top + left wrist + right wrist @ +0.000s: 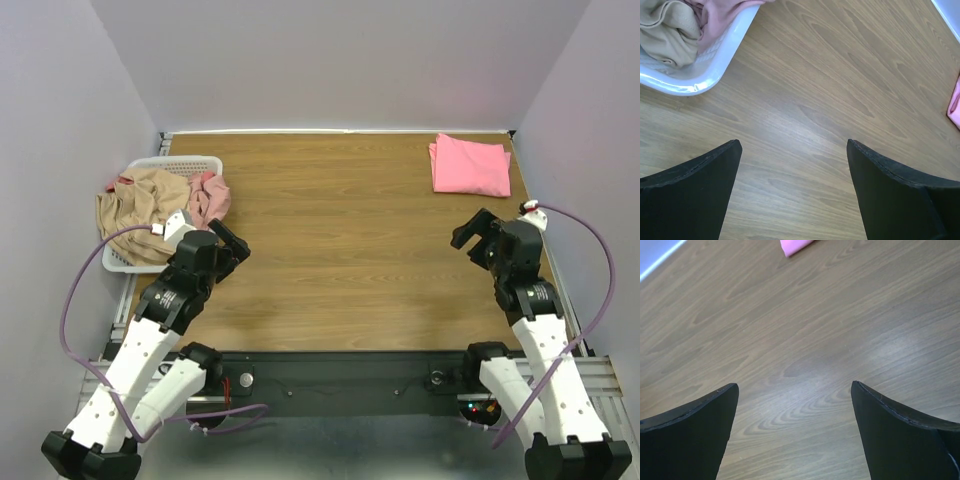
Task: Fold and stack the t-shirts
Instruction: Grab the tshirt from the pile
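Left gripper (232, 243) and right gripper (470, 230) both hang low over the wooden table (340, 250), jaws spread wide, holding nothing. The step in hand looks like fetching a shirt. Send your left arm to the white basket (170, 162) just beside it and pinch the salmon-pink shirt (208, 196) high. Lift straight up so the rim doesn't snag and the basket doesn't tip. The tan shirt (140, 205) bunches against it and spills over the basket's left wall, so don't drag both. In the far right corner the bright pink shirt (470, 165) lies folded, which likely starts the stack.
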Controlling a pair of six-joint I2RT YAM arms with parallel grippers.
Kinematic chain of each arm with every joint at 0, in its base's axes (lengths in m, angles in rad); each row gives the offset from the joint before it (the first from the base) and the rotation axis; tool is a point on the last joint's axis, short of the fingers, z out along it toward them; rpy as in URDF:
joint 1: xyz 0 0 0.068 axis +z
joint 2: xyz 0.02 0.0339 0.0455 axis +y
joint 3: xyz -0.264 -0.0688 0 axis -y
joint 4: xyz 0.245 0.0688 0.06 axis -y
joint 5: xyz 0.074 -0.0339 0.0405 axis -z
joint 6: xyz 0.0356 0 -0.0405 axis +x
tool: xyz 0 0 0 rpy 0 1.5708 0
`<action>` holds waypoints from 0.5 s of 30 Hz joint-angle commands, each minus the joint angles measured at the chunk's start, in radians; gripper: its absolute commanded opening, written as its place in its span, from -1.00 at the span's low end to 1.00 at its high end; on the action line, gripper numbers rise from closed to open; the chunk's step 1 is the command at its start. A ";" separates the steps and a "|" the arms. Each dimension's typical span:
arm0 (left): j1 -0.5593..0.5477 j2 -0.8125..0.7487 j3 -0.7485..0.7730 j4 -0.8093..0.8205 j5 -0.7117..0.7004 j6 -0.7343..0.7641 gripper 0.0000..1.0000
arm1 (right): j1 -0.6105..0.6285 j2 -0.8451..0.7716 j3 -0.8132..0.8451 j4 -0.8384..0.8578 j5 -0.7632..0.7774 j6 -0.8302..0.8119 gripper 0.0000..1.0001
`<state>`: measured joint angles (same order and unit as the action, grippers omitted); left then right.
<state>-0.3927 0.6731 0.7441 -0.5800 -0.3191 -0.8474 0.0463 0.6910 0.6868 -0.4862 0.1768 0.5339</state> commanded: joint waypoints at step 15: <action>0.285 0.377 0.284 0.017 -0.146 0.074 0.97 | 0.000 -0.041 -0.050 0.104 -0.086 0.025 1.00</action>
<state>-0.2790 0.9752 0.9241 -0.5873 -0.4053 -0.8539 0.0463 0.6292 0.6254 -0.4454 0.1432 0.5793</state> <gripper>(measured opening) 0.985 0.998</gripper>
